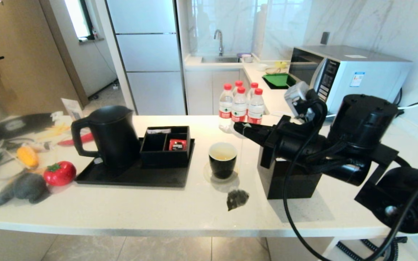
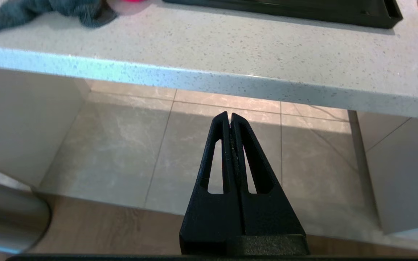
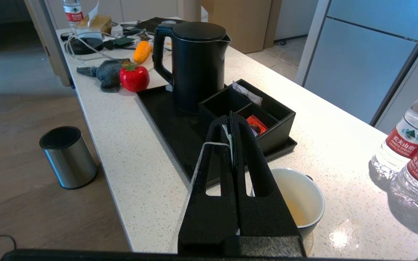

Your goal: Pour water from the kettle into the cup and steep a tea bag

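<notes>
The black kettle (image 1: 111, 136) stands upright on the left end of a black tray (image 1: 132, 175); it also shows in the right wrist view (image 3: 196, 65). To the tray's right is the small black cup (image 1: 222, 159), white-lined (image 3: 299, 203), holding a little pale yellowish water (image 3: 298, 214). My right gripper (image 1: 238, 127) hovers above and just right of the cup, shut (image 3: 229, 117) on the tea bag's white string (image 3: 209, 144). The dark tea bag (image 1: 237, 199) hangs from it in front of the cup, low by the counter; whether it touches the counter I cannot tell. My left gripper (image 2: 229, 116) is shut on nothing, just beyond the counter's front edge and higher than its top.
A black compartment box (image 1: 165, 145) with a red packet (image 1: 177, 144) sits on the tray. Water bottles (image 1: 240, 105) stand behind the cup, and a black tissue box (image 1: 289, 181) is under my right arm. A red toy tomato (image 1: 60, 173) and grey cloth (image 1: 24, 188) lie left. A steel bin (image 3: 68, 156) stands on the floor.
</notes>
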Robot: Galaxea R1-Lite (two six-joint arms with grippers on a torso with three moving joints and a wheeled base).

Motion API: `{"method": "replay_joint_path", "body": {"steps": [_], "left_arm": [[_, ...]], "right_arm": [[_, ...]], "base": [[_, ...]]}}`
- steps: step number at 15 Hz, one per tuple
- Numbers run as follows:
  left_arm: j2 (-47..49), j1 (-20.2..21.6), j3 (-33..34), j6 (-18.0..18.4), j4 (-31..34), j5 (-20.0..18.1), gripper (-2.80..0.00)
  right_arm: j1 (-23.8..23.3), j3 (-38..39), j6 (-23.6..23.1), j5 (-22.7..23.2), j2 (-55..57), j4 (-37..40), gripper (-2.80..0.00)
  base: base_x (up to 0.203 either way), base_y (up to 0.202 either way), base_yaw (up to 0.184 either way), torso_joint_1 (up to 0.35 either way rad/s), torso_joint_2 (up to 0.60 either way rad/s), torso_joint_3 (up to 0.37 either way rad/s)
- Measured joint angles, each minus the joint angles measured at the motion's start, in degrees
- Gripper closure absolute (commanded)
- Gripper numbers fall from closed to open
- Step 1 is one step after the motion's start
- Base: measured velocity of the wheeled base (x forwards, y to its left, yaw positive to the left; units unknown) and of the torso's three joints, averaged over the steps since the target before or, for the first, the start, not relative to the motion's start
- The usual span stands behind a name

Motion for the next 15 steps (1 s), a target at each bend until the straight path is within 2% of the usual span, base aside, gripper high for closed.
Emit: {"method": "replay_joint_path", "body": {"steps": [3, 6, 9, 12, 15], "left_arm": [[-0.81, 0.00, 0.05, 3.82, 0.80, -1.72, 0.00], [-1.06, 0.00, 0.07, 9.37, 0.54, -4.12, 0.00], [-1.12, -0.29, 0.07, 9.47, 0.35, -4.20, 0.00], [-1.81, -5.57, 0.07, 9.10, 0.33, -4.23, 0.00], [-3.95, -6.54, 0.07, 5.67, 0.39, -3.68, 0.00]], "right_arm": [[0.00, 0.12, 0.00, 0.02, 0.08, -0.06, 0.00], [0.00, 0.15, 0.01, 0.00, 0.26, -0.09, 0.00], [-0.06, -0.02, 0.09, 0.00, 0.52, -0.13, 0.00], [-0.15, -0.23, 0.15, 0.02, 0.66, -0.13, 0.00], [-0.26, -0.41, 0.17, 0.06, 0.68, -0.16, 0.00]], "base": [[0.000, 0.000, 0.000, 0.000, 0.00, 0.000], [0.000, 0.000, 0.000, 0.000, 0.00, 0.000], [0.000, 0.000, 0.000, 0.000, 0.00, 0.000], [0.000, 0.000, 0.000, 0.000, 0.00, 0.000], [0.000, 0.000, 0.000, 0.000, 0.00, 0.000]]}}
